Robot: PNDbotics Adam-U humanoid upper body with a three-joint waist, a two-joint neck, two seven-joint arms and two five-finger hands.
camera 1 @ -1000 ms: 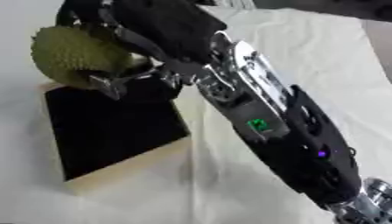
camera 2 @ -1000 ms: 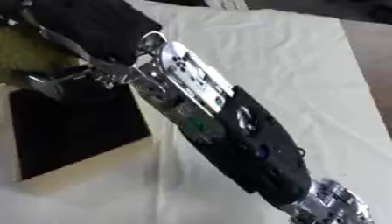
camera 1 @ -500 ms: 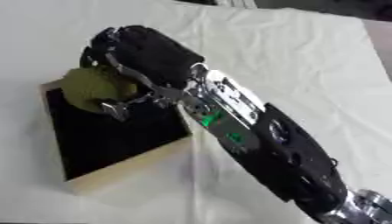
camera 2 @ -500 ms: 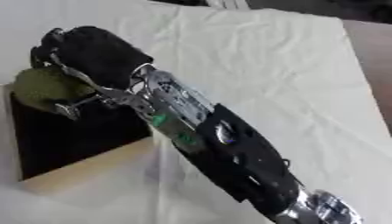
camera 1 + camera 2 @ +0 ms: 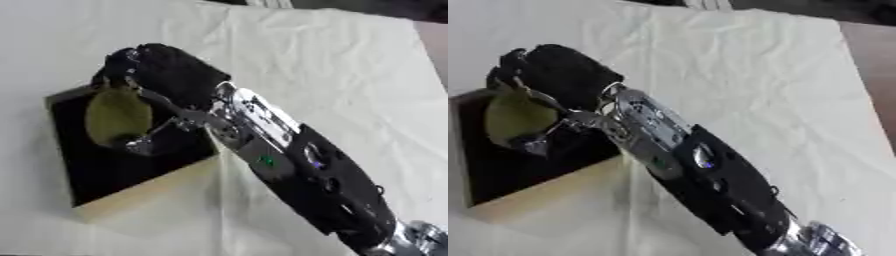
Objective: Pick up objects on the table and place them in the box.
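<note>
We found the right hand point(image 5: 166, 75) reaching from the lower right across the white cloth-covered table point(image 5: 332, 65), its fingers and thumb curled round an olive-green rounded object point(image 5: 116, 116). That object sat over the black interior of the box point(image 5: 140, 192), toward its far end; the box lay near the table's left edge.

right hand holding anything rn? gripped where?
Yes: the right hand holds the olive-green rounded object over the box, fingers and thumb curled round its upper end and sides.
</note>
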